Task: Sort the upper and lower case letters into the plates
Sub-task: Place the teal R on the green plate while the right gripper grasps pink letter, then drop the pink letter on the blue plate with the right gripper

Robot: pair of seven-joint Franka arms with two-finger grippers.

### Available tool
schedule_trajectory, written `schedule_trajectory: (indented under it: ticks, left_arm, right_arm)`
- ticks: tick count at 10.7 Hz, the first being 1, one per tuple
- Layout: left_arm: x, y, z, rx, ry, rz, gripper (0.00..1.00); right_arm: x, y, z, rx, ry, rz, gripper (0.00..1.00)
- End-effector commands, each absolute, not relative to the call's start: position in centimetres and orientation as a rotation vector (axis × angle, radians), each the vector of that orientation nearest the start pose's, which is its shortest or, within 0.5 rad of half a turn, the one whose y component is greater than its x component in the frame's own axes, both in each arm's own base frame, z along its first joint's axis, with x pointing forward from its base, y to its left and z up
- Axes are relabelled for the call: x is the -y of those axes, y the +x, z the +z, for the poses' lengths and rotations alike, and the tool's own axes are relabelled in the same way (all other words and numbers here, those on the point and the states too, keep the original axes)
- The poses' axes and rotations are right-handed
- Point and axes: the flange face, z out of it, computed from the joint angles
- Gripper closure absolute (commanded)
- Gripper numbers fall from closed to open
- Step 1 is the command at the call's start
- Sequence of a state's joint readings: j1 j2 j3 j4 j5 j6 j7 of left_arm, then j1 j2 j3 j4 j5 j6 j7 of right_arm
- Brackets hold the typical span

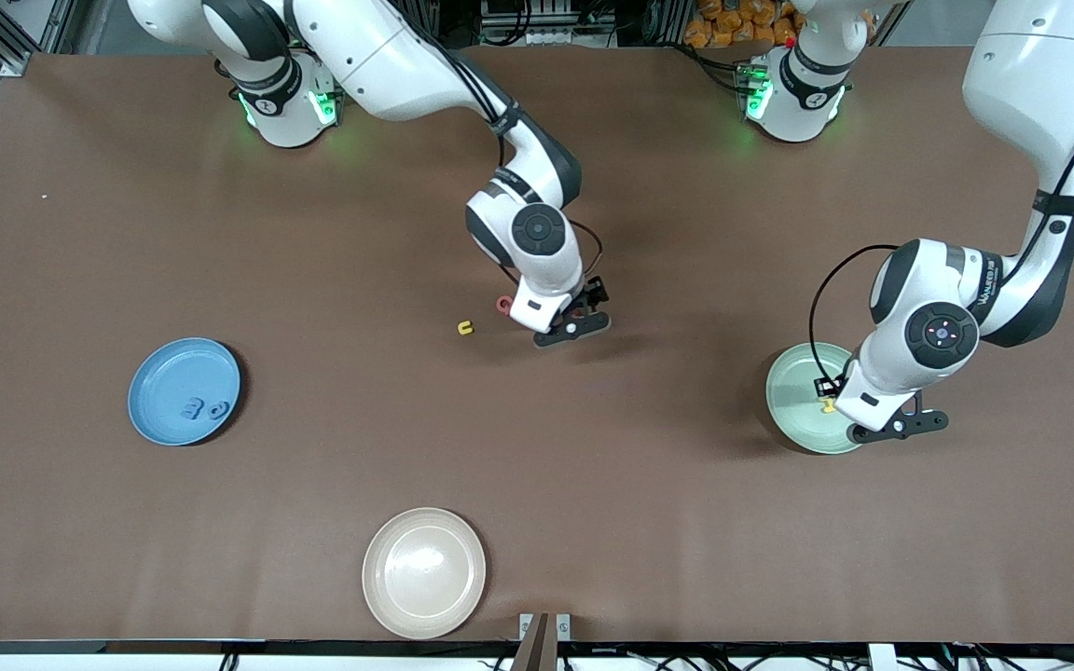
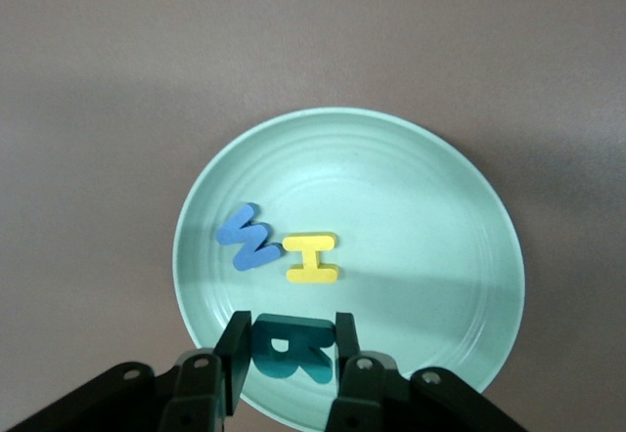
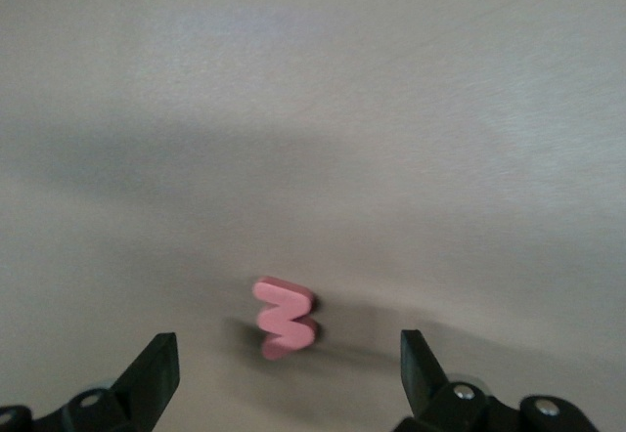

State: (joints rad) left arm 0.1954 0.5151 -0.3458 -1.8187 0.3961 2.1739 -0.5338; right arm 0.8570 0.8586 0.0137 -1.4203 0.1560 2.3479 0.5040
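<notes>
While the left tool (image 2: pixel 287 354) hung low over the pale mint green round plate (image 1: pixel 793 373), its fingers stood narrowly apart on either side of a flat teal foam letter R (image 2: pixel 290 346); whether they gripped it or had let go could not be told. In that plate lay a blue foam W (image 2: pixel 246 237) touching a yellow foam letter I (image 2: pixel 312 259). The right tool (image 3: pixel 287 373), spread wide and empty, hovered over the brown desk (image 1: pixel 537 485) above a small pink foam letter (image 3: pixel 285 316), well apart from the mint plate, toward the right arm's end. A yellow foam letter (image 1: pixel 465 327) lay just beside there. The plain blue round plate (image 1: pixel 159 373), much farther toward that end, carried two blue letters (image 1: pixel 206 408). The risk, as I judged it, was the teal R clinging to one finger and lifting out again, or the right tool nudging the thin pink letter aside instead of pinching it.
</notes>
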Motion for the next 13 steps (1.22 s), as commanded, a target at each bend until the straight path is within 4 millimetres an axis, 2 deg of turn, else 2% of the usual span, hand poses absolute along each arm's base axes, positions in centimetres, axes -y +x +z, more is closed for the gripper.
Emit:
schedule_trajectory:
  ticks: [1, 3, 4, 5, 6, 7, 10, 13]
  left_arm:
    - [6.5, 63.3, 26.8, 0.284, -2.963, 0.087, 0.0]
    - [6.4, 63.3, 27.4, 0.297, -2.959, 0.103, 0.0]
    - [6.2, 63.4, 28.5, 0.305, -2.951, 0.101, 0.0]
    - [5.9, 63.7, 30.1, 0.313, -2.936, 0.102, 0.0]
    - [6.0, 63.9, 31.6, 0.312, -2.931, 0.103, 0.0]
    - [6.0, 64.2, 33.2, 0.339, -2.945, 0.095, 0.0]
    - [6.6, 64.9, 37.5, 0.387, -2.978, 0.062, 0.0]
    - [8.7, 65.0, 42.0, 0.347, -3.03, 0.007, 0.0]
  right_arm:
    - [-57.0, 47.5, 18.1, 0.357, -2.981, 0.032, 0.0]
    - [-57.0, 47.5, 17.4, 0.327, -2.991, 0.035, 0.0]
    - [-57.0, 47.5, 17.4, 0.327, -2.99, 0.033, 0.0]
    - [-57.0, 47.6, 17.5, 0.337, -2.995, 0.022, 0.17]
    - [-57.0, 47.6, 17.5, 0.371, -3.007, 0.002, 0.84]
    - [-57.0, 47.6, 17.4, 0.397, -3.02, -0.016, 1.0]
    - [-56.9, 47.7, 17.5, 0.424, -3.029, -0.036, 1.0]
    - [-55.8, 49.5, 19.7, 0.384, -3.021, -0.064, 1.0]
